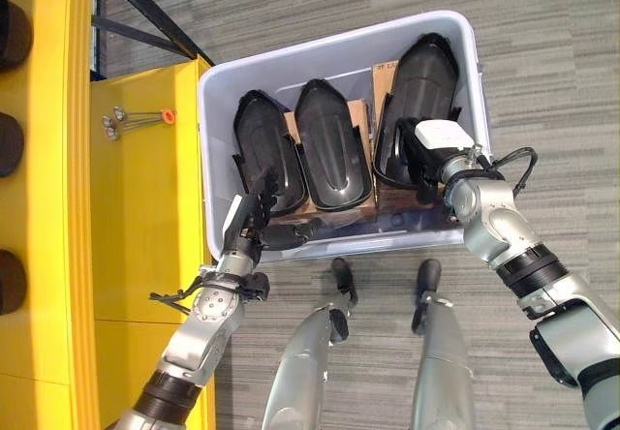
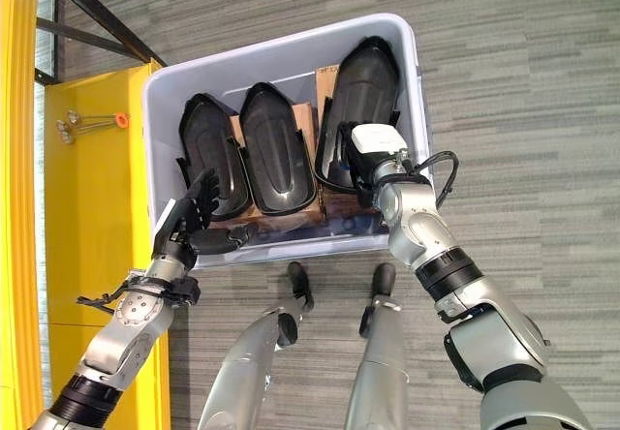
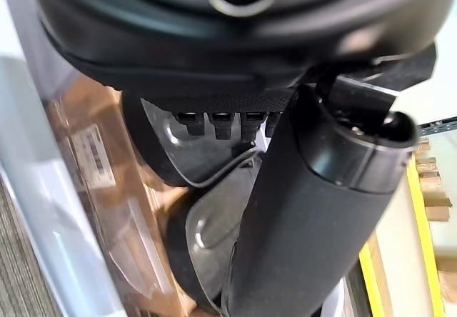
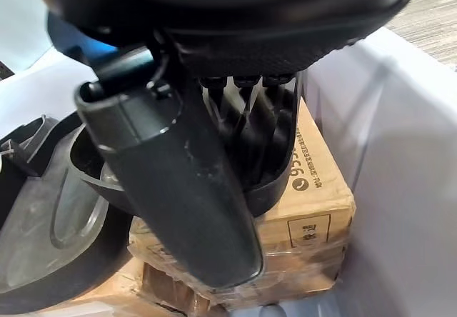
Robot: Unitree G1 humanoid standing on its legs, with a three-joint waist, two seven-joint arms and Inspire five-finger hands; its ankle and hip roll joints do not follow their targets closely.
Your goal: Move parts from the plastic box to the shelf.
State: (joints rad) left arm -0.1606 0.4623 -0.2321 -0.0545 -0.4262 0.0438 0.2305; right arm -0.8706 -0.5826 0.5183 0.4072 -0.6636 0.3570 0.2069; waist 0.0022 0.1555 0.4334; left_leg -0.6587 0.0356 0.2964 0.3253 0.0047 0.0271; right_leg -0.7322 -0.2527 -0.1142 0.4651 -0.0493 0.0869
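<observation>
Pale grey-white plastic forms the plastic box [image 1: 215, 149], which stands on the striped grey carpet [image 1: 542, 52] just beside the yellow shelf [image 1: 145, 217]. From the left eye, three black moulded parts lie in the box on brown cardboard cartons [image 1: 360, 120]: a left part [image 1: 260, 144] by the box's left wall, a middle part [image 1: 329, 149] beside it, and a larger right part [image 1: 426, 76] along the right wall. The left hand [image 1: 254, 219] is at the box's near left corner, its fingers straight and spread against the near end of the left part. The right hand [image 1: 426, 154] reaches over the near right corner onto the near end of the right part. A small bundle of metal pins with an orange tip [image 1: 136, 118] lies on the shelf top.

From the right eye, the same layout shows; the left hand's fingers [image 2: 199, 198] fan out, uncurled, touching the left part's edge.

At the left wrist, the thumb [image 3: 314, 210] stands apart from the fingers, with the part's glossy black shell past them and the box wall alongside.

At the right wrist, the right hand's fingers [image 4: 250, 128] hook into the rim of the right part above a carton, the thumb [image 4: 171, 181] on the outside, the hand open around that rim.
</observation>
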